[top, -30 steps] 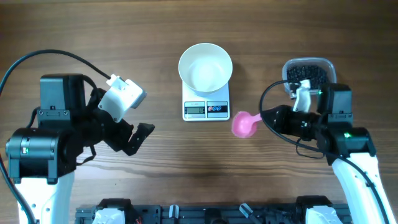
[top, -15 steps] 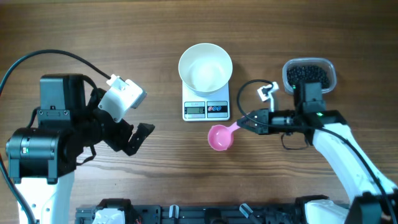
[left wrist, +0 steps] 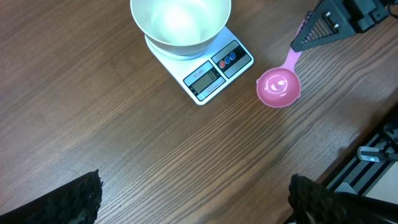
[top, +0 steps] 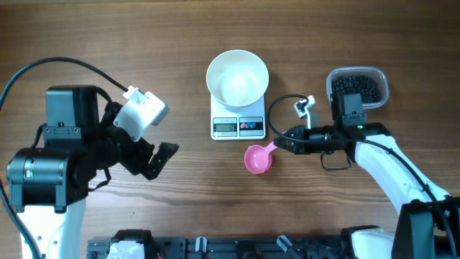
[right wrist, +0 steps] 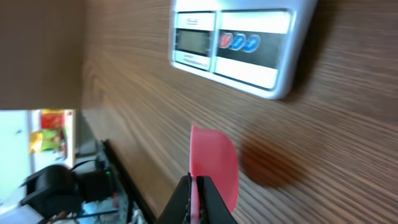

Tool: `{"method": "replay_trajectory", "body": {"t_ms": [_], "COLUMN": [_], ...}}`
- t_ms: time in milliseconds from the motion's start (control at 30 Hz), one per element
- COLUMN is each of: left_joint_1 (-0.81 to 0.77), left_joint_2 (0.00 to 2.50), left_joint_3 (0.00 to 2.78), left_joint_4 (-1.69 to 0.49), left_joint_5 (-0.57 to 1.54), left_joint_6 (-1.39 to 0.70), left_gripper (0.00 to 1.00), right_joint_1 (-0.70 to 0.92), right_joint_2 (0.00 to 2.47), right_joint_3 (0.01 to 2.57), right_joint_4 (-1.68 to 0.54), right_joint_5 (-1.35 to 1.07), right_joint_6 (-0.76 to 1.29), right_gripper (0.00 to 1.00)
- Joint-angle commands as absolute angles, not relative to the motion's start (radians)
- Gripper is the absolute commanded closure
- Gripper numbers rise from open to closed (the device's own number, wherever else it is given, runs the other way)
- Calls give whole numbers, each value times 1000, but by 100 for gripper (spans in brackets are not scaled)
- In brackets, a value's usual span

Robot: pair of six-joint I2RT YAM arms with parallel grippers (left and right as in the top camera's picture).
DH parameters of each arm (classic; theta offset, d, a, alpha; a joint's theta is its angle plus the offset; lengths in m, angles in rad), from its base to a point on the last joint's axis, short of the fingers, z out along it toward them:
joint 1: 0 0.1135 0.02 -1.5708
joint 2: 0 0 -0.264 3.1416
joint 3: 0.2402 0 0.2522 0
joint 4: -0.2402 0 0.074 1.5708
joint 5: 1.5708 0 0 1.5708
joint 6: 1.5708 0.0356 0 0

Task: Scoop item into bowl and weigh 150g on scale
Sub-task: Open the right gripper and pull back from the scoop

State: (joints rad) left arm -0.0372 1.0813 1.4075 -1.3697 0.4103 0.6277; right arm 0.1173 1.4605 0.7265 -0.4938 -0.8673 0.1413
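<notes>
bare wood table [top: 144, 43] open across the whole left half and far edge. a clear strip runs between the two arms in front of the scale [top: 238, 124]. a black rail [top: 237, 244] lies along the near edge.

the scale sits mid-table with its display toward the robot. the white bowl [top: 237, 78] is on top of it, empty, covering the back of the platform.

the clear tub [top: 382, 78] is well right of the scale and apart from it, full of black pieces [top: 357, 85]. the right arm's upper link overlaps the tub's near rim in the overhead view.

the right arm reaches in from the right, forearm about level, pointing left. the right gripper [top: 282, 142] is pinched tight on the handle of the pink scoop [top: 257, 158]. the scoop cup is empty and mouth up, just beside the scale's near right corner without touching it. it throws a shadow on the wood; cannot tell if it touches the table.

the left arm is folded back at far left, well apart from everything. the left gripper [top: 159, 158] is spread wide, holding nothing, over bare wood.
</notes>
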Motion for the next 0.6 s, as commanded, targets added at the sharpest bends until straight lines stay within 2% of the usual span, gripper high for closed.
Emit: {"method": "replay_trajectory", "body": {"t_ms": [0, 200, 367, 500, 567], "left_joint_1": [-30, -30, -30, -30, -30], "left_joint_2": [1078, 1078, 1078, 1078, 1078], "left_joint_3": [1423, 1423, 1423, 1423, 1423], "left_joint_4": [-1370, -1370, -1370, -1370, -1370], "left_joint_5": [426, 426, 426, 426, 426], "left_joint_6": [647, 648, 647, 647, 647], "left_gripper": [0, 0, 0, 0, 0], "right_joint_1": [104, -19, -222, -327, -366], "right_joint_2": [1468, 1380, 1156, 1002, 921], "right_joint_3": [720, 721, 720, 721, 720], "right_joint_4": [-516, -427, -517, -529, -542], "right_joint_5": [-620, -750, -749, -789, -794], "right_joint_6": [273, 305, 314, 326, 396], "right_gripper": [96, 96, 96, 96, 96]}}
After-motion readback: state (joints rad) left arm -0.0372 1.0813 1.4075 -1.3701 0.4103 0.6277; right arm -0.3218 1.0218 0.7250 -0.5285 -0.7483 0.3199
